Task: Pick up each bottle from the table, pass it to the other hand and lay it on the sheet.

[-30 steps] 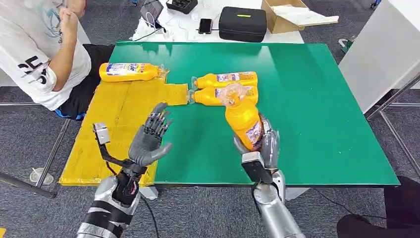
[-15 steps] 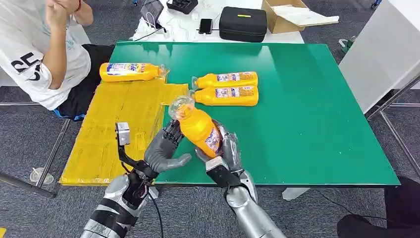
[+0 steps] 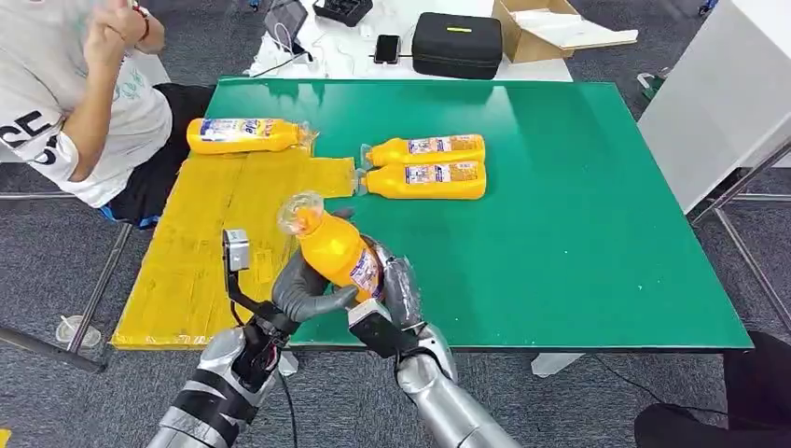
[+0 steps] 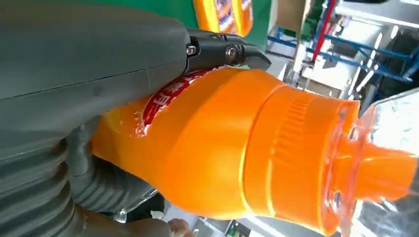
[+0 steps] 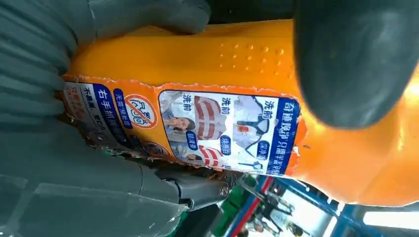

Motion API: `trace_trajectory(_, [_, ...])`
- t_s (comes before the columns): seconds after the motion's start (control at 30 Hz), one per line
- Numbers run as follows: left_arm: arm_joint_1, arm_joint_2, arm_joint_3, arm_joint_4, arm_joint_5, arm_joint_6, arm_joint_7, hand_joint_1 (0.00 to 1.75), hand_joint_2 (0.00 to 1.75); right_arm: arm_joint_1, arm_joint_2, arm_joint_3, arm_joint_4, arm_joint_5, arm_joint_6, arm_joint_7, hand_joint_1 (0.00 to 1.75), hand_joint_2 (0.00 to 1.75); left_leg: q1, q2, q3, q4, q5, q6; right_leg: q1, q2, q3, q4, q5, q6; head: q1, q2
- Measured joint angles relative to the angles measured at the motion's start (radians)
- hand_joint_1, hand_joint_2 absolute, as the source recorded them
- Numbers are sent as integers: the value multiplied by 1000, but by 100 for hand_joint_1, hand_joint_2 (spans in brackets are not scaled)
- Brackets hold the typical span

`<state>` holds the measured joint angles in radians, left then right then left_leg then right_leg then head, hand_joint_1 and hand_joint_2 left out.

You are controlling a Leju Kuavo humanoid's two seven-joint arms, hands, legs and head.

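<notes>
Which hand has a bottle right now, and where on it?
The right hand: it grips the orange bottle low on its labelled body; the left hand is open beside it.

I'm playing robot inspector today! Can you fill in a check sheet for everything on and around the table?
Surface: green table; yellow sheet over its left part.
Job's things: one bottle lies on the sheet; two bottles lie side by side on the green; held bottle tilted above the front edge.
Clutter: nothing seen on the green table.
Hands: left hand open beside the held bottle; right hand grips it.
Cables: dark cable along the left wrist.
Surroundings: seated person at left; black case, cardboard box and phone on a white table behind.
</notes>
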<state>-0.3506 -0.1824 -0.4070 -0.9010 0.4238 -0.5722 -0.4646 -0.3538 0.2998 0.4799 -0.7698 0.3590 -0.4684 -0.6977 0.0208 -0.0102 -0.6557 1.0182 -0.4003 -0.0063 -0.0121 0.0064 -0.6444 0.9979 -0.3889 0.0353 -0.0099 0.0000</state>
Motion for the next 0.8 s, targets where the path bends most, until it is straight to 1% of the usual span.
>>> trace_trajectory(0.03, [0,0,1,6,6,0,0,0,175,-2,3,2,13,-3,2,0,162,175,0,0,0,0,0,0,0,0,0,0,0,0,0,0])
trace_trajectory(0.07, [1,1,3,10,8,2,0,0,175,-6,6,4,26,-5,4,0,166,175,0,0,0,0,0,0,0,0,0,0,0,0,0,0])
trace_trajectory(0.23, [-2,2,15,34,18,6,1,0,175,-24,18,26,90,-5,7,-1,166,175,0,0,0,0,0,0,0,0,0,0,0,0,0,0])
trace_trajectory(0.37, [-5,2,24,37,18,7,1,0,175,-17,20,37,105,-3,16,-5,168,175,0,0,-1,0,0,0,0,0,-1,0,0,0,0,0])
trace_trajectory(0.4, [-5,2,24,37,18,7,1,0,175,-18,21,39,108,-3,16,-5,162,175,0,0,-1,0,0,0,0,0,-1,0,0,0,0,0])
trace_trajectory(0.43, [-5,2,24,37,18,7,1,0,175,-18,21,40,110,-4,16,-5,166,175,0,0,0,0,0,0,0,0,-1,0,0,0,0,0])
trace_trajectory(0.47, [-5,2,25,37,19,7,1,0,175,-18,21,41,111,-4,16,-5,162,175,0,0,0,0,0,0,0,0,-1,0,0,0,0,0])
trace_trajectory(0.5, [-5,2,25,38,18,7,1,0,175,-18,21,41,112,-4,16,-5,166,175,0,0,0,0,0,0,0,0,-1,0,0,0,0,0])
trace_trajectory(0.53, [-5,2,26,39,19,7,1,23,175,-18,21,41,113,-4,16,-5,162,175,0,0,0,0,0,0,0,0,-1,0,0,0,0,0])
trace_trajectory(0.57, [-5,2,26,40,18,8,1,161,175,-19,21,42,115,-4,18,-5,164,175,0,0,0,0,0,0,0,0,-1,0,0,0,0,0])
trace_trajectory(0.6, [-4,2,27,42,18,13,-1,175,175,-19,23,42,119,-4,21,-5,159,175,0,0,0,0,0,0,0,0,-1,0,0,0,0,0])
trace_trajectory(0.67, [-3,2,29,42,18,24,-5,175,175,-21,28,42,127,-4,21,-5,161,175,0,0,0,0,0,0,0,0,-1,0,0,0,0,0])
trace_trajectory(0.8, [0,2,32,41,18,32,-9,175,175,-27,30,41,138,-4,21,-5,152,175,0,0,0,0,0,0,0,0,-1,0,0,0,0,0])
